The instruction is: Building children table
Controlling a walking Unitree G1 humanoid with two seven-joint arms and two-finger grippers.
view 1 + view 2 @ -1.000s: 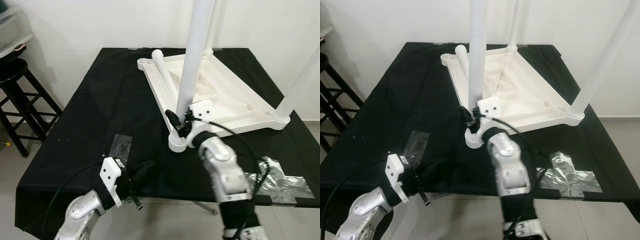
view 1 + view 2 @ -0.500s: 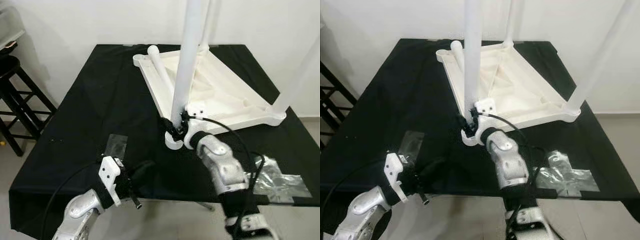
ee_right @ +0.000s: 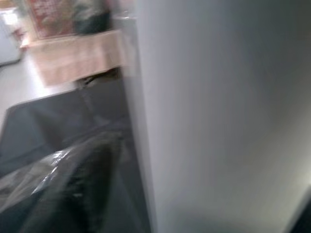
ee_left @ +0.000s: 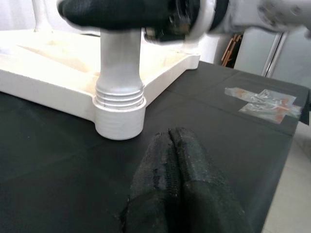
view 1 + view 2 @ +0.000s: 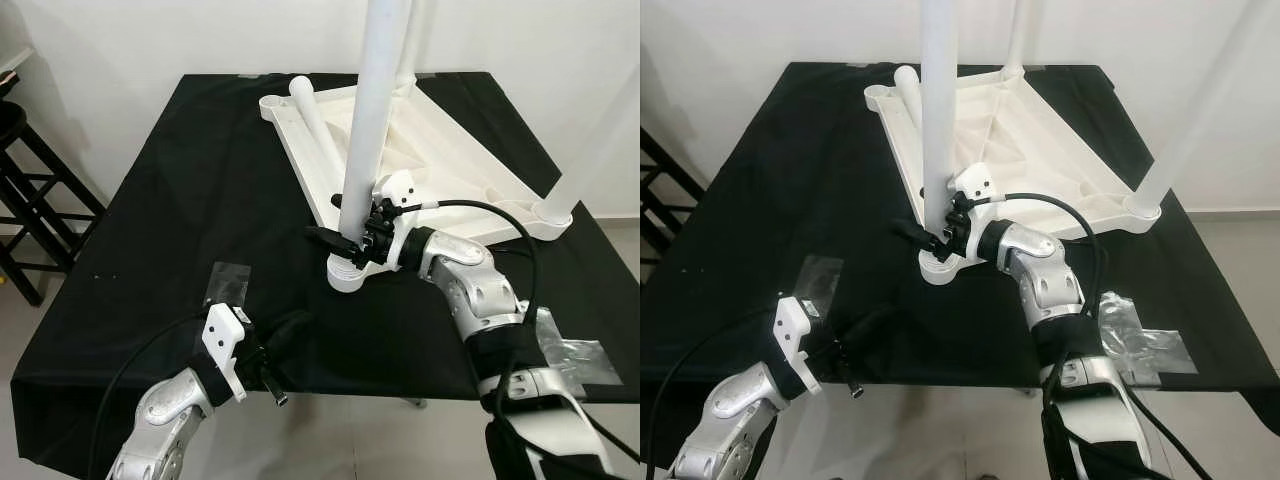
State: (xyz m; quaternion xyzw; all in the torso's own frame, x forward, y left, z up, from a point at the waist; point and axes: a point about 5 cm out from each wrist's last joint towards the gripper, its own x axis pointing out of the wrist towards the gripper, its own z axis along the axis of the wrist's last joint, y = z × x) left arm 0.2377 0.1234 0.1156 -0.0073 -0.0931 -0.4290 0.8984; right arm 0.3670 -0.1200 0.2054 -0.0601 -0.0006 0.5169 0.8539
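Note:
A white children table (image 5: pixel 455 180) lies upside down on a black-clothed table (image 5: pixel 190 200). Three white legs stand up from its corners, and a loose leg (image 5: pixel 318 130) lies across its underside. The nearest leg (image 5: pixel 368 110) stands in a round corner socket (image 5: pixel 347 272). My right gripper (image 5: pixel 348 240) is open around this leg just above the socket, one black finger (image 5: pixel 325 237) sticking out to the left. In the right wrist view the leg (image 3: pixel 228 116) is close up and blurred. My left gripper (image 5: pixel 298 324) rests shut on the cloth near the front edge, its fingers (image 4: pixel 170 145) pressed together, pointing at the socket (image 4: pixel 119 116).
A black wooden stool (image 5: pixel 30 190) stands left of the table. Clear tape patches lie on the cloth at front left (image 5: pixel 228 285) and front right (image 5: pixel 572 352). A white wall runs behind. The cloth's front edge (image 5: pixel 350 372) is just beyond my left gripper.
The camera has shifted a little. My right forearm has swung from below the leg round to its right side, still at the leg's base. The left gripper has stayed put.

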